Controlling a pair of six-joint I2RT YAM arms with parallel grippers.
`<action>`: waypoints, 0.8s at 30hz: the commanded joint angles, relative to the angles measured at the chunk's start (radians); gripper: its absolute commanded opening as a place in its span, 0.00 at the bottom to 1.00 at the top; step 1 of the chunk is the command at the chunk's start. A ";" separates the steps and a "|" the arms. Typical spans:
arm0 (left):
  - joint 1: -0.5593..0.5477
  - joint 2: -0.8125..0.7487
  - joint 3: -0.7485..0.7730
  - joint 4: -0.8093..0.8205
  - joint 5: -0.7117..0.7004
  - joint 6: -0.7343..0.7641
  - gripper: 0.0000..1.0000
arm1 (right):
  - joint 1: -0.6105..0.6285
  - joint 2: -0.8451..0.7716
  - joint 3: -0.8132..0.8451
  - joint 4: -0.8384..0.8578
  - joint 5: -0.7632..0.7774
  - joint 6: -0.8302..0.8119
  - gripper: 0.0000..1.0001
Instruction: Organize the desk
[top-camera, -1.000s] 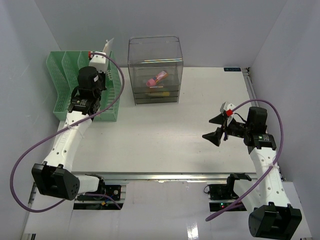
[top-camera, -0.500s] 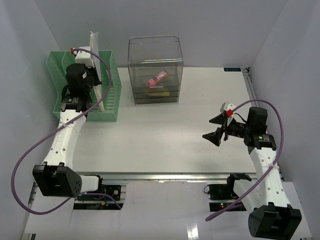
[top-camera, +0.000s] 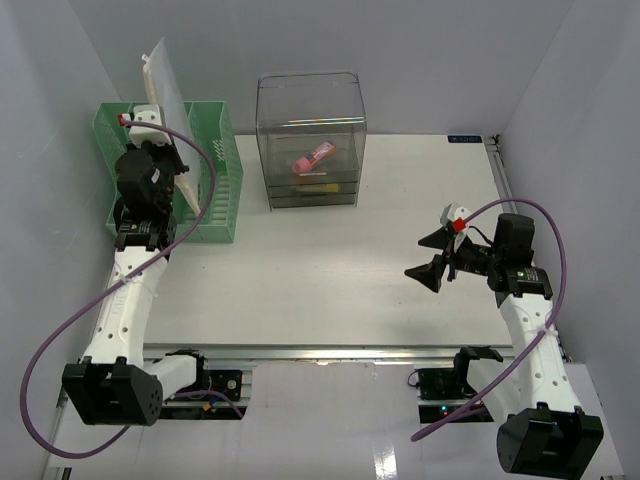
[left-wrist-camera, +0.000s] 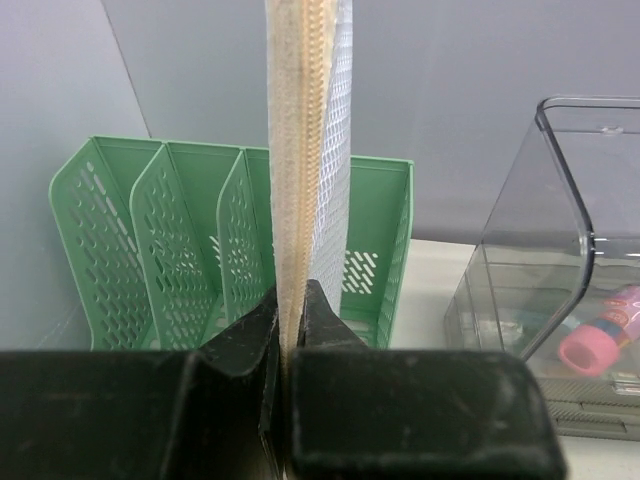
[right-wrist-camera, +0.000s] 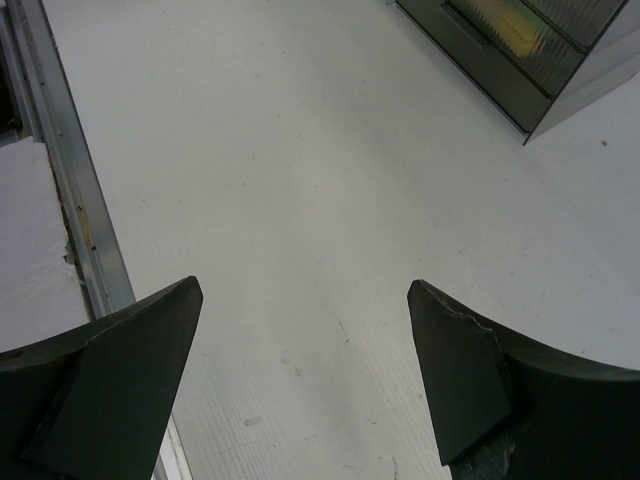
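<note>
The top camera sits high above and behind both arm bases, looking down and forward over the whole white surface (top-camera: 330, 270) to the far wall — the widest, most distant view. The left wrist camera looks level past the left end effector (left-wrist-camera: 291, 305) and the mesh pouch (left-wrist-camera: 300, 130) toward the far left corner, close to the green file rack (left-wrist-camera: 180, 250) and clear drawer box (left-wrist-camera: 560, 250), both shared with the top view. The right wrist camera, over the right end effector (right-wrist-camera: 305, 285), tilts steeply down near the surface — sharing its rail (right-wrist-camera: 72, 200).
</note>
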 joint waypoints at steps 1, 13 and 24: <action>0.018 -0.024 -0.001 0.138 0.156 -0.009 0.00 | -0.005 0.003 -0.005 0.025 -0.021 -0.010 0.90; 0.076 0.037 -0.115 0.228 0.337 -0.057 0.00 | -0.007 -0.004 -0.005 0.024 -0.021 -0.010 0.90; 0.131 0.171 -0.310 0.662 0.425 -0.070 0.00 | -0.007 0.003 -0.007 0.025 -0.012 -0.014 0.90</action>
